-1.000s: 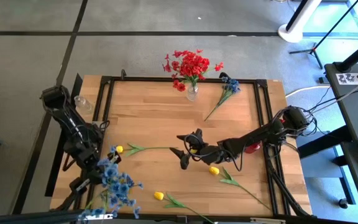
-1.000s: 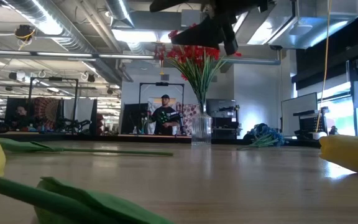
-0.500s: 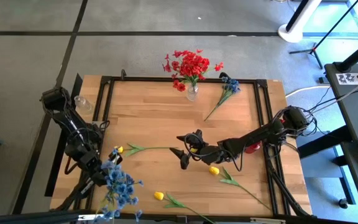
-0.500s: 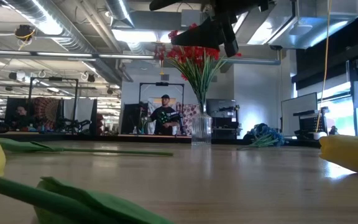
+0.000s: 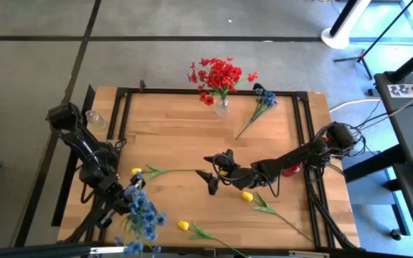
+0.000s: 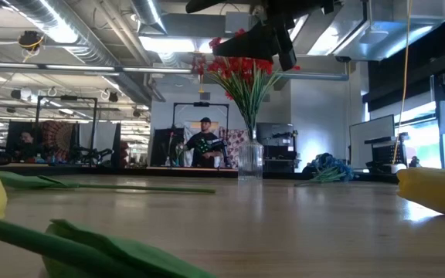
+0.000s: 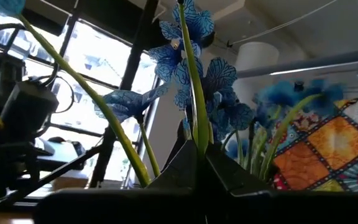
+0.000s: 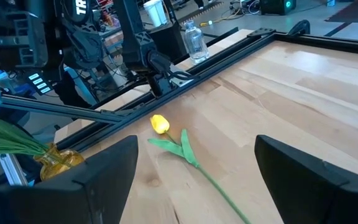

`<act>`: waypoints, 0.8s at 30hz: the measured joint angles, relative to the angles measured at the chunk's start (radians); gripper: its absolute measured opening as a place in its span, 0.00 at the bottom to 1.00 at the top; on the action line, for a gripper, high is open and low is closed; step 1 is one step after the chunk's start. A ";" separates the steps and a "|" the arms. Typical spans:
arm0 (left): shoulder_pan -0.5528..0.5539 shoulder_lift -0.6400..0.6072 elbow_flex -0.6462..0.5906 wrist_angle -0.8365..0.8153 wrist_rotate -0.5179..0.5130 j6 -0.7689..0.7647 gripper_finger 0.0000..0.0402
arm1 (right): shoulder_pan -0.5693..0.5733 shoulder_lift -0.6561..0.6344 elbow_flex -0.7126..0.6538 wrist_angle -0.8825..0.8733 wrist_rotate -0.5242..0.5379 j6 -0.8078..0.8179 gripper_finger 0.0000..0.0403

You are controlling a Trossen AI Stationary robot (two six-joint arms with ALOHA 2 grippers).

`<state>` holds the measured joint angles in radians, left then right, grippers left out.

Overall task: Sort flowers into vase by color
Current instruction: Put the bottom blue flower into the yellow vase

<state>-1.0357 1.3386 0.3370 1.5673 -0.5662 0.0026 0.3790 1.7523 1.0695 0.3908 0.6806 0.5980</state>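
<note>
My left jaws (image 5: 124,203) clench blue flowers (image 5: 143,215) over the desk's (image 5: 178,136) front-left corner | right jaws (image 5: 208,178) released, mid-desk | step: setting blues in the amber vase | next: let go of them.

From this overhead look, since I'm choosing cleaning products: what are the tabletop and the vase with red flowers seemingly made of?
The tabletop looks like pale wood with a smooth, matte finish: joined planks and grain show. The vase holding the red flowers looks like clear glass, since the background shows through; clear plastic is possible.
</note>
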 joint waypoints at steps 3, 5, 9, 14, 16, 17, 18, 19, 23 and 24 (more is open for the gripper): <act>0.001 0.008 0.000 0.000 -0.002 -0.009 0.00 | 0.000 0.000 0.000 0.000 -0.004 0.000 0.80; -0.008 0.009 0.000 0.000 -0.005 -0.007 0.00 | 0.000 0.000 0.000 -0.003 -0.004 0.000 0.80; -0.048 0.009 -0.013 -0.004 -0.051 0.029 0.00 | 0.000 0.000 0.000 -0.014 -0.008 0.000 0.80; -0.118 0.009 -0.019 -0.018 -0.167 0.116 0.04 | 0.000 0.000 0.000 -0.035 -0.010 0.005 0.80; -0.152 0.009 -0.019 -0.028 -0.234 0.171 0.05 | 0.000 0.000 0.000 -0.038 -0.011 0.009 0.80; -0.170 0.009 -0.019 -0.030 -0.270 0.203 0.06 | 0.000 0.000 0.000 -0.038 -0.011 0.010 0.80; -0.187 0.009 -0.019 -0.030 -0.310 0.232 0.06 | 0.000 0.000 0.000 -0.039 -0.011 0.011 0.80; -0.202 0.009 -0.019 -0.030 -0.355 0.258 0.07 | 0.000 0.000 0.000 -0.039 -0.011 0.011 0.80; -0.240 0.009 -0.019 -0.030 -0.549 0.296 0.09 | 0.000 0.000 0.000 -0.039 -0.011 0.011 0.80; -0.245 0.009 -0.019 -0.030 -0.589 0.296 0.09 | 0.000 0.000 0.000 -0.039 -0.011 0.011 0.80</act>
<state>-1.2802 1.3476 0.3175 1.5372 -1.1551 0.2985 0.3790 1.7519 1.0694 0.3519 0.6697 0.6094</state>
